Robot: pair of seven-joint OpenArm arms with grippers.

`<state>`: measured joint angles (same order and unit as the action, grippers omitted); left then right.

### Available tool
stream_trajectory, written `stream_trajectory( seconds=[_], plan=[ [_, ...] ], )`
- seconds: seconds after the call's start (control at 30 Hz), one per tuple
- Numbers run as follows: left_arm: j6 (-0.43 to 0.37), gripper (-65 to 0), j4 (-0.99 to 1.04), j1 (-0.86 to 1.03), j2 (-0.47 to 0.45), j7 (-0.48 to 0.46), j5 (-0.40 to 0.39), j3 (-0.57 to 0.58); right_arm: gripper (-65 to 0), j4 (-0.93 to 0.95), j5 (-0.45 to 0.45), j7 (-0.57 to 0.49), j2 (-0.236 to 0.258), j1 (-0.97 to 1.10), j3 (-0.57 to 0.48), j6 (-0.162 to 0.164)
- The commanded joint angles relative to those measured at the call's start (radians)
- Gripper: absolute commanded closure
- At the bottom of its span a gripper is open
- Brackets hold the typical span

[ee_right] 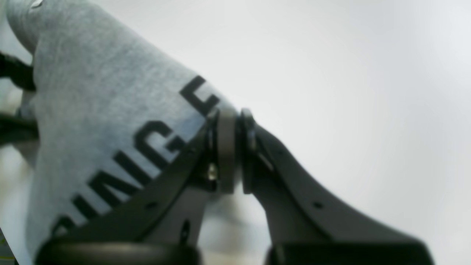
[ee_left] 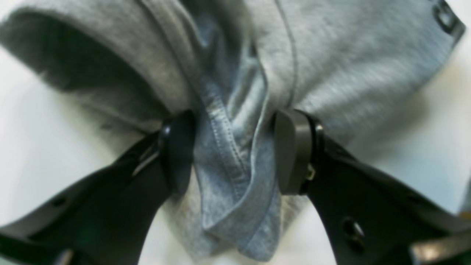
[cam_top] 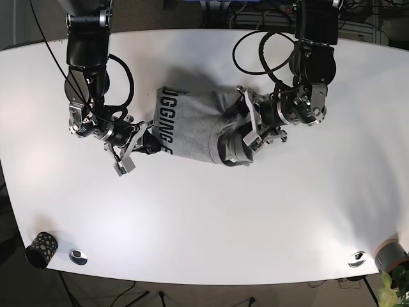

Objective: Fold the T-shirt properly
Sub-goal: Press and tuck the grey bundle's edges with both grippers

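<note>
Base view: bunched grey T-shirt (cam_top: 192, 131)

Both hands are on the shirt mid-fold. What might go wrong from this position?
1. The left hand pinches a bunched wad of the grey T-shirt, hem and several layers together, so the fold may come out lumpy.
2. The right hand holds only a thin edge by the printed lettering; it may slip free under tension.
3. The cloth sags in a roll between the hands, so creases could set in.

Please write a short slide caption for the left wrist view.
Left claw pinching a bunched fold of the grey T-shirt.
</note>
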<state>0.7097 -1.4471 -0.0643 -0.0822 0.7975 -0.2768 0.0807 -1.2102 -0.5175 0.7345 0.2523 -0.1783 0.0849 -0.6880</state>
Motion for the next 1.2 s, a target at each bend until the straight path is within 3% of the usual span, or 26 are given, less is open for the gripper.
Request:
stream_trajectory(
  seconds=[0.0,0.23,0.47,0.8,0.83,1.0,1.17],
  plan=[
    [-0.012,-31.9,-0.036,-0.030,-0.020,0.017,0.018,-0.005,-2.2,-0.076,-0.007,-0.020,0.023,-0.003,0.005,-0.010],
    [-0.012,-31.9,-0.255,-0.048,-0.020,0.017,0.024,-0.085,-2.2,-0.279,-0.005,0.020,0.025,0.064,-0.003,-0.010],
    [-0.012,-31.9,-0.341,0.004,-0.017,0.018,0.026,-0.085,-2.2,-0.264,0.006,0.050,0.022,0.026,-0.006,-0.010],
    [-0.012,-32.1,-0.376,0.116,0.063,0.017,0.034,-0.088,-2.2,-0.105,0.234,-0.005,-0.055,-0.063,-0.020,-0.010],
    [-0.023,-32.2,-0.378,0.125,0.077,0.017,0.046,-0.088,-2.2,-0.101,0.248,-0.011,-0.063,-0.063,-0.029,-0.010],
    [-0.239,-32.5,-0.369,0.148,0.146,0.009,0.101,-0.083,-2.2,-0.105,0.282,-0.023,-0.069,-0.034,-0.072,-0.010],
    [-0.292,-32.5,-0.292,0.140,0.158,-0.023,0.103,-0.083,-2.2,-0.173,0.282,-0.023,-0.069,0.039,-0.075,-0.010]
  ],
)
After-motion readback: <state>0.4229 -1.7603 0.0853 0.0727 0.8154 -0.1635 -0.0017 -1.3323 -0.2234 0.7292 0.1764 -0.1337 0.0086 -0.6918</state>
